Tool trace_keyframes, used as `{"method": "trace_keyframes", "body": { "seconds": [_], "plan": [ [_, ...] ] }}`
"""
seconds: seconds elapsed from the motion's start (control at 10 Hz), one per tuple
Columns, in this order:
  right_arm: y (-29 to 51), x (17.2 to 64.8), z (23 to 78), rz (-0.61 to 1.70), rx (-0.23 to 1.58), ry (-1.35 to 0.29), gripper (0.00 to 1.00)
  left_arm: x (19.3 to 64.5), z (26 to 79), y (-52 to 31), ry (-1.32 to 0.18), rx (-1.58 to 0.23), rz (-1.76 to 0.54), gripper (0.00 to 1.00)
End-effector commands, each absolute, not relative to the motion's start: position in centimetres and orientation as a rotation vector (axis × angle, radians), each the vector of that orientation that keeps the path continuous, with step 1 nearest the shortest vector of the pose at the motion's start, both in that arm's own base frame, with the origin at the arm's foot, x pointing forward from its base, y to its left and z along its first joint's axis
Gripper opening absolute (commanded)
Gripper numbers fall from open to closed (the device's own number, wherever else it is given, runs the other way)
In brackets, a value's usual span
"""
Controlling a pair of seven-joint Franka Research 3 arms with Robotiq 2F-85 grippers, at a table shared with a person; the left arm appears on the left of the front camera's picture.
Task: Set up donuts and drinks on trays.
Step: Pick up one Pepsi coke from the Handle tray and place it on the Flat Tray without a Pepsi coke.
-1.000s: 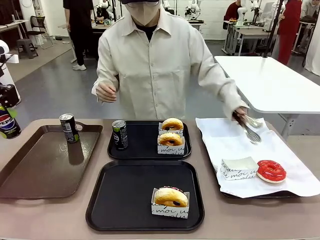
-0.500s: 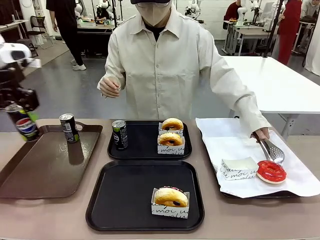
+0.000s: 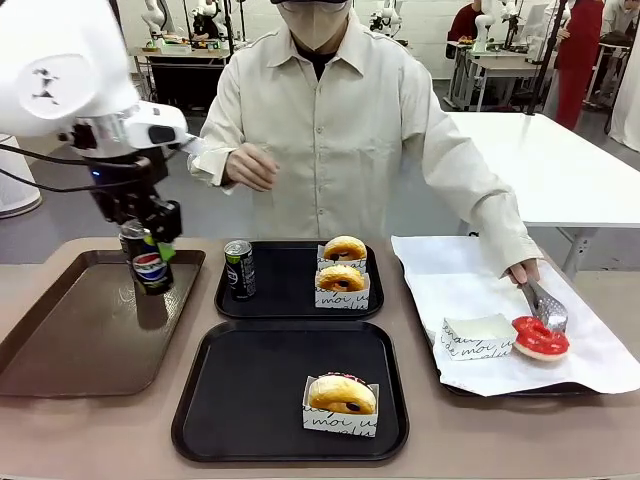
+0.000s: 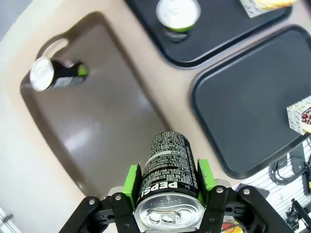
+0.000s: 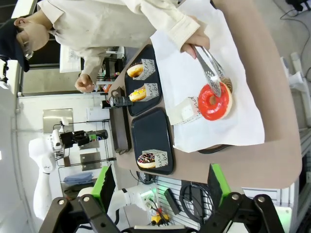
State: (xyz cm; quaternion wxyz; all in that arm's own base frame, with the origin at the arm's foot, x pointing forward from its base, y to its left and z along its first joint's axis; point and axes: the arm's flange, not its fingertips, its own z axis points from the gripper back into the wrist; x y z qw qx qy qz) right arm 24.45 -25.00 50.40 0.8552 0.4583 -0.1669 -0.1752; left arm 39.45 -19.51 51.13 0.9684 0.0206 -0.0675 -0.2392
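Note:
My left gripper point(image 3: 150, 252) is shut on a Pepsi can point(image 3: 152, 273) and holds it upright well above the right edge of the brown tray point(image 3: 70, 340). In the left wrist view the green pads clamp that can point(image 4: 167, 167), with the left gripper point(image 4: 167, 187) over the brown tray's edge. A second can point(image 4: 54, 75) stands on the brown tray. The far black tray point(image 3: 290, 290) carries a green-marked can point(image 3: 239, 268) and two sleeved donuts point(image 3: 342, 278). One chocolate donut point(image 3: 342, 395) sits on the near black tray point(image 3: 250, 390). My right gripper point(image 5: 160, 187) hangs open high above the table.
At the right, a person's hand pinches a red iced donut point(image 3: 540, 338) with metal tongs point(image 3: 545, 305) over the white paper point(image 3: 450, 275) lining a tray. An empty paper sleeve point(image 3: 478, 336) lies beside it. The person's other hand is raised at chest height.
My left arm has swung in from the far left, carrying the Pepsi can over the brown tray. The person's tongs came down and closed on the red donut.

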Motion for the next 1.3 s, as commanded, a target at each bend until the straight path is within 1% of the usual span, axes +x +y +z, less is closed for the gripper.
{"method": "trace_keyframes", "body": {
  "seconds": [0.0,0.3,0.5,0.8,0.9,1.0,1.2],
  "plan": [
    [-25.0,24.5,50.4,-0.352,0.984,-0.373,1.0,39.2,50.7,-22.9,-0.181,0.073,-0.567,0.58],
    [-25.0,24.5,50.4,-0.352,0.984,-0.373,1.0,37.3,49.3,-28.0,-0.206,0.087,-0.714,0.58],
    [-25.0,24.5,50.4,-0.352,0.984,-0.373,1.0,37.3,48.2,-29.8,-0.18,0.085,-0.761,0.58],
    [-25.0,24.5,50.4,-0.352,0.984,-0.373,1.0,37.2,46.5,-31.5,-0.143,0.087,-0.803,0.58],
    [-25.0,24.5,50.4,-0.352,0.984,-0.373,1.0,36.9,46.5,-31.8,-0.138,0.12,-0.786,0.58],
    [-25.0,24.5,50.4,-0.352,0.984,-0.373,1.0,36.8,46.0,-30.9,-0.13,0.08,-0.774,0.58],
    [-25.0,24.5,50.4,-0.352,0.984,-0.373,1.0,36.9,45.5,-31.2,-0.121,0.09,-0.784,0.58]
  ]
}}
